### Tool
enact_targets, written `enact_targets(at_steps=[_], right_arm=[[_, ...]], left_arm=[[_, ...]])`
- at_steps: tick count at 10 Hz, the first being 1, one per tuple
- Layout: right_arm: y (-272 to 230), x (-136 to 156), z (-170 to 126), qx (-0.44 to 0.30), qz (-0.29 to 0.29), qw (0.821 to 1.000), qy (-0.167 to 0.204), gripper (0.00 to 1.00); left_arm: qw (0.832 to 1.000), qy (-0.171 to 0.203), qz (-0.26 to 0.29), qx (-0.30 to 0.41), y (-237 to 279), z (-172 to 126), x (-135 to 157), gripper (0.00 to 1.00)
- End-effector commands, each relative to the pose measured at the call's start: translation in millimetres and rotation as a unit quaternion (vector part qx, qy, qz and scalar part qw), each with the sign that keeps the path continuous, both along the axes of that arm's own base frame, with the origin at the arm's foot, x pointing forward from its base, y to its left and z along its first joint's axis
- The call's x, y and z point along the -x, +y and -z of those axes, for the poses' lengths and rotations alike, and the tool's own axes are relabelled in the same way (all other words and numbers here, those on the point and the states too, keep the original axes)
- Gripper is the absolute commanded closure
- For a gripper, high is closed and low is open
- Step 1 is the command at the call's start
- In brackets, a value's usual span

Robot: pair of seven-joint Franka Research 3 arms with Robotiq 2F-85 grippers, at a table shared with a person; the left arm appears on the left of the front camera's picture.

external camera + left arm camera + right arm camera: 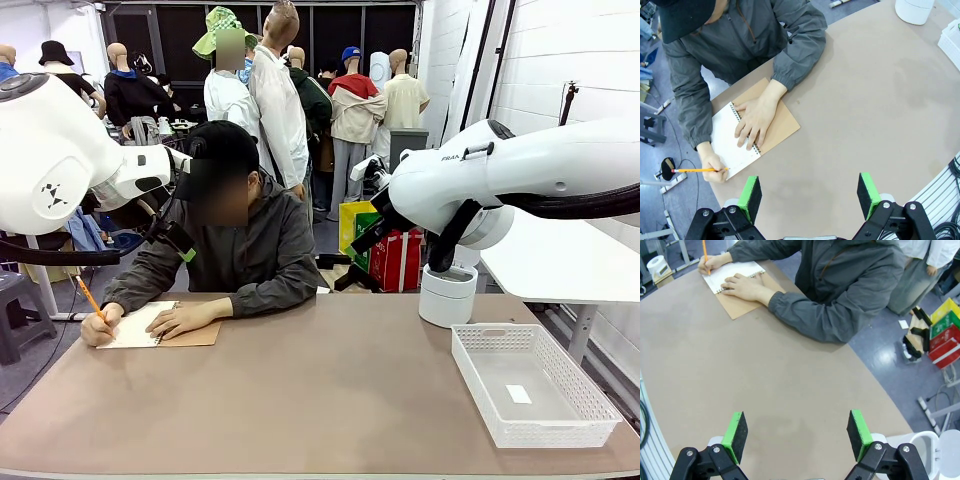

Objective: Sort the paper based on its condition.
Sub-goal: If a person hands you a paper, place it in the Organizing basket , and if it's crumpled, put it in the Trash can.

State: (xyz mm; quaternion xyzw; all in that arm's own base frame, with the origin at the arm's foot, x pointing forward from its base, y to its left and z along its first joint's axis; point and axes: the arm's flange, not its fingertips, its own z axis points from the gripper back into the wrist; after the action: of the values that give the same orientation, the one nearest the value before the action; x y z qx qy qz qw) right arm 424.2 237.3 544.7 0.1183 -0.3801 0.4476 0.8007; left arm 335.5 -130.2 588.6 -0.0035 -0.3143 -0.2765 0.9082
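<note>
I see the paper (730,142) lying as the open page of a spiral notebook (776,120) at the person's edge of the table (330,400). One hand (756,117) pins it, the other holds a pencil (697,170). Left gripper (810,196) and right gripper (797,436) both hover spread, empty (white basket (530,385) sits well apart).

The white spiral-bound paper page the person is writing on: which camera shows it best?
The left wrist view: the white spiral-bound paper page is seen from above, large. The front view shows it flat and small; the right wrist view far off.
</note>
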Motion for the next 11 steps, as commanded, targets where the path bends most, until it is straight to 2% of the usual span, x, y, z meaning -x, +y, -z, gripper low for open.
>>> enact_targets(at_steps=[1,11], right_arm=[[-0.3,-0.2,-0.2,-0.001,0.001,1.0,0.0,0.0],[-0.3,-0.2,-0.2,-0.001,0.001,1.0,0.0,0.0]], left_arm=[[1.0,0.001,-0.001,0.0,0.4,-1.4,-0.6,0.0],[1.0,0.001,-0.001,0.0,0.4,-1.4,-0.6,0.0]])
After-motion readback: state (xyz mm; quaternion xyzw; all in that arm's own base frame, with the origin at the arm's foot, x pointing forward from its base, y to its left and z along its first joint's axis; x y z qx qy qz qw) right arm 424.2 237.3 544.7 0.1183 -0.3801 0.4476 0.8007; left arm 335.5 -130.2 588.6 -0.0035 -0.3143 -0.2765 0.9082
